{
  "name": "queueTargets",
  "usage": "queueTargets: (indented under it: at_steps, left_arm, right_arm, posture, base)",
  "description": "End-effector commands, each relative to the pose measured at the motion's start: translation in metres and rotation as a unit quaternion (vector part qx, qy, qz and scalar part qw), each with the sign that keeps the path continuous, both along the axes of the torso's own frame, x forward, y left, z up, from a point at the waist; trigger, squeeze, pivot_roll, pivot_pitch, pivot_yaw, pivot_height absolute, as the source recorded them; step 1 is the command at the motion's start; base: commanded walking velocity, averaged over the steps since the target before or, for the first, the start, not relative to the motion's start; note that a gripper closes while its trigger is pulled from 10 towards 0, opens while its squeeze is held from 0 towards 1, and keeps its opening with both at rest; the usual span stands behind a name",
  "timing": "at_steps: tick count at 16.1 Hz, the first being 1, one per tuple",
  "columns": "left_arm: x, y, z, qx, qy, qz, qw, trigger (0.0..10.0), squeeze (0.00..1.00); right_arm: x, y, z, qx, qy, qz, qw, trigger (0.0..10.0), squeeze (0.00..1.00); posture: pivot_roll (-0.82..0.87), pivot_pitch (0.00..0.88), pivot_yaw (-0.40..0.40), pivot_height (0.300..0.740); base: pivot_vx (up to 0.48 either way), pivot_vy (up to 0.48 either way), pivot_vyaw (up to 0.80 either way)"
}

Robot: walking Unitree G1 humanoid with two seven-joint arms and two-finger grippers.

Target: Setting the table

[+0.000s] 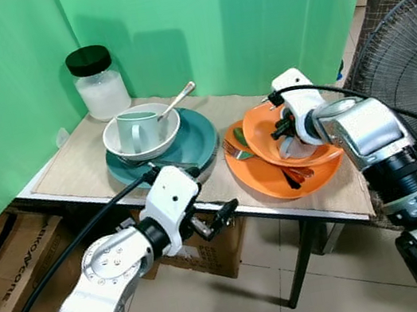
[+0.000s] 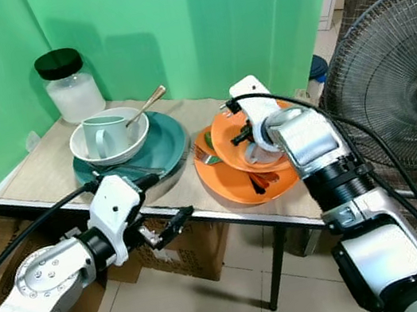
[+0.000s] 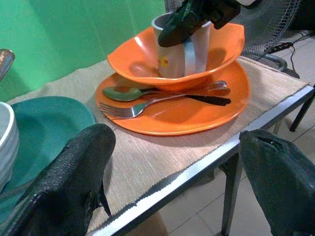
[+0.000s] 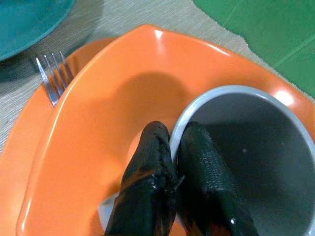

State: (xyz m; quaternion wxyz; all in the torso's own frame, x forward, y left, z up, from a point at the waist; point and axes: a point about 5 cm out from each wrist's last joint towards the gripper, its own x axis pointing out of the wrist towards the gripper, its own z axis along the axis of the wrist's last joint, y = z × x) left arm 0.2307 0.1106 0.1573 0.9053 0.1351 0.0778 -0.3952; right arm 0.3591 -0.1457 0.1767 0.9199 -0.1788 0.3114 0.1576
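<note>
A narrow bench [image 1: 81, 169] covered by a beige woven mat stands against a green backdrop, with a grey wire-caged pedestal fan [image 1: 409, 56] off its right end. Toward the left of the bench lies a round teal plate [image 1: 199, 137] carrying a white ribbed bowl [image 1: 121, 143], and in that bowl stand a pale green handled mug [image 1: 136, 128] and a metal spoon [image 1: 179, 97] leaning over the rim. At the back left corner is a clear glass jar with a black lid [image 1: 97, 84], holding something white. Near the right end and front edge sits a round orange plate [image 3: 197, 114], and on it an orange bowl [image 4: 98, 128], tilted, with a grey mug [image 3: 182, 51] inside. A steel fork [image 3: 130, 109], a spoon with a green bowl [image 3: 123, 92] and a dark-handled utensil [image 3: 209, 99] lie on the orange plate under the bowl. The right gripper [image 4: 182, 162] pinches the grey mug's rim, one of its fingers inside and one outside. The left gripper [image 3: 172, 191] hovers at the front edge, fingers wide and empty.
</note>
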Motion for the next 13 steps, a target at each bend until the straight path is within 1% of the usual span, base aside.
queueTargets:
  at_steps: [1,3,4,5,6,7,8,9,10,11,13]
  left_arm:
    - [-0.001,0.0,0.001,0.003,0.001,-0.007,1.0,10.0,0.0]
    - [0.0,0.0,0.002,0.004,-0.002,-0.007,1.0,10.0,0.0]
    - [0.0,0.0,0.002,0.004,-0.002,-0.007,1.0,10.0,0.0]
    - [0.001,0.001,0.003,0.004,-0.009,-0.003,1.0,10.0,0.0]
    - [0.003,0.005,0.007,0.0,-0.024,0.015,1.0,10.0,0.0]
    - [0.006,0.009,0.011,-0.006,-0.039,0.041,0.998,10.0,0.0]
    - [0.01,0.014,0.017,-0.011,-0.064,0.074,0.995,10.0,0.0]
    - [0.014,0.02,0.023,-0.024,-0.088,0.115,0.989,10.0,0.0]
    - [0.016,0.022,0.027,-0.038,-0.103,0.147,0.983,10.0,0.0]
    - [0.017,0.021,0.03,-0.049,-0.118,0.168,0.977,10.0,0.0]
    - [0.018,0.019,0.032,-0.045,-0.137,0.187,0.972,10.0,0.0]
  right_arm:
    - [0.0,0.002,0.002,-0.001,-0.002,0.002,1.0,0.0,0.0]
    - [0.001,0.0,0.012,0.011,-0.025,-0.002,1.0,0.0,0.0]
    - [0.001,0.0,0.012,0.011,-0.025,-0.002,1.0,0.0,0.0]
    - [0.001,-0.005,0.025,0.025,-0.054,-0.001,0.998,0.0,0.0]
    - [-0.003,-0.008,0.043,0.062,-0.106,0.006,0.992,0.0,0.0]
    - [-0.009,-0.011,0.06,0.101,-0.173,0.019,0.98,0.0,0.0]
    - [-0.018,-0.018,0.07,0.114,-0.229,0.026,0.966,8.5,0.0]
    - [-0.033,-0.023,0.074,0.132,-0.268,0.029,0.954,10.0,0.0]
    - [-0.048,-0.025,0.073,0.145,-0.3,0.03,0.942,10.0,0.0]
    - [-0.062,-0.025,0.063,0.171,-0.293,0.026,0.94,10.0,0.0]
    - [-0.075,-0.026,0.056,0.19,-0.329,-0.008,0.925,10.0,0.0]
  posture:
    - [0.09,0.0,0.027,0.74]
    - [0.09,0.0,0.031,0.74]
    - [0.09,0.0,0.031,0.74]
    - [0.09,0.0,0.029,0.74]
    - [0.1,0.0,0.02,0.74]
    - [0.11,0.0,0.003,0.74]
    - [0.11,0.0,-0.005,0.74]
    - [0.1,0.0,-0.004,0.74]
    - [0.1,0.0,0.0,0.74]
    - [0.1,0.0,0.002,0.74]
    - [0.09,0.0,0.015,0.74]
  base:
    - [0.0,0.0,0.0]
    - [0.0,0.0,0.0]
    - [0.0,0.0,0.0]
    - [0.0,0.0,0.0]
    - [0.0,0.0,0.0]
    - [0.0,0.0,0.0]
    - [0.0,0.0,0.0]
    - [0.0,0.0,0.0]
    - [0.0,0.0,0.0]
    - [0.0,0.0,0.0]
    - [0.0,0.0,0.0]
